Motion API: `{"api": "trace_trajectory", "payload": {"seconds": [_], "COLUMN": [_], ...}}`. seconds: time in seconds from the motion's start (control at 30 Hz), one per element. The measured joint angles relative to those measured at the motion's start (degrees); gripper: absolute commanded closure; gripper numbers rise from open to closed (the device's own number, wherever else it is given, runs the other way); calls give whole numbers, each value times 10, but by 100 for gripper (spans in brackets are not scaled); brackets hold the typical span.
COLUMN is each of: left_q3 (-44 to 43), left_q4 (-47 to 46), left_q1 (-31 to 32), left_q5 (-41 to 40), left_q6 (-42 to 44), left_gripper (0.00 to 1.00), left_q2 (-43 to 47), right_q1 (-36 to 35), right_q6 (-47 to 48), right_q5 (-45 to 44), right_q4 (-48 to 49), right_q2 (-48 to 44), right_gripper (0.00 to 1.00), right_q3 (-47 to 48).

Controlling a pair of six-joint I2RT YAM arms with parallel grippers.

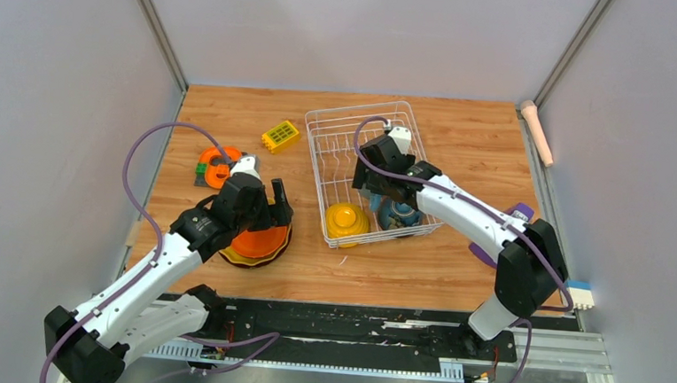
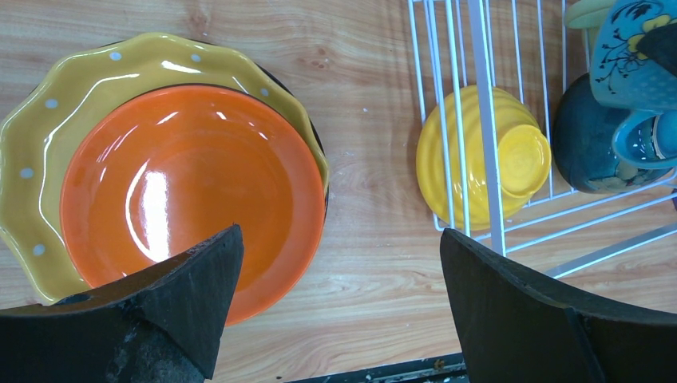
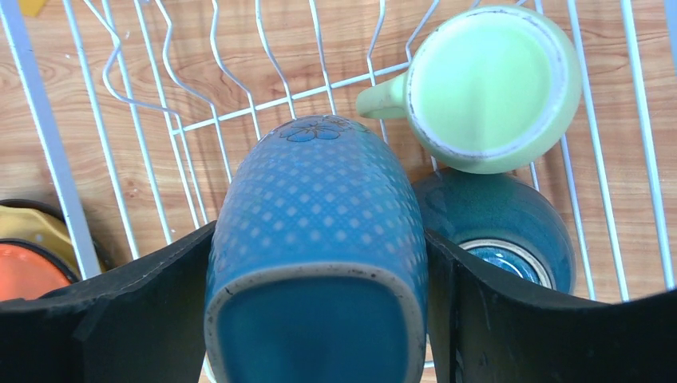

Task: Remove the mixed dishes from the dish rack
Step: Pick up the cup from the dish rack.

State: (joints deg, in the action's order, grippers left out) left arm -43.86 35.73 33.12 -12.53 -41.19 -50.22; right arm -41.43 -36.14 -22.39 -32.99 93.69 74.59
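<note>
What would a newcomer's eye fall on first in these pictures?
The blue mug stands out most, clamped in the right gripper over the white dish rack. Next comes the glossy orange plate, stacked on the yellow plate on the table left of the rack, below the open left gripper.

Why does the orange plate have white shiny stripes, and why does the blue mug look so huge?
Left wrist view: the stripes on the orange plate are glare, reflected light, and the yellow plate has it too. Right wrist view: the blue mug is right up against the lens, between the right fingers, so it looms large in the picture. Top external view: soft, even light, only faint shadows.
</note>
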Motion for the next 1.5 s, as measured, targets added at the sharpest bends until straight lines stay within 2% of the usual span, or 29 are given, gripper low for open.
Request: {"api": "trace_trajectory", "payload": {"seconds": [0.33,0.57,0.9,1.03,1.2,1.5], "left_q3": [7,31,67,76,98,124], "left_q4": [-17,-78,-214,-271,-393,-572], "left_q1": [0,0,0,0,0,2], "left_q5": [30,130,261,301,375,466], "left_q6": [5,15,2,-15,-56,-126], "left_gripper": [0,0,0,1,3,11], "left_q2": [24,71,122,111,64,-26], "right_q1": [0,2,4,5,5,5], "right_q6": [-28,-58,-137,-168,-207,-275], "right_q5": [10,73,161,172,177,198], "right_q4": [77,183,371,413,476,588], "right_q2": [-103,-217,-387,-435,-469,-456], "right_gripper": [100,100,100,100,100,100], "right_q3": [-107,-225,-387,-424,-464,-504]}}
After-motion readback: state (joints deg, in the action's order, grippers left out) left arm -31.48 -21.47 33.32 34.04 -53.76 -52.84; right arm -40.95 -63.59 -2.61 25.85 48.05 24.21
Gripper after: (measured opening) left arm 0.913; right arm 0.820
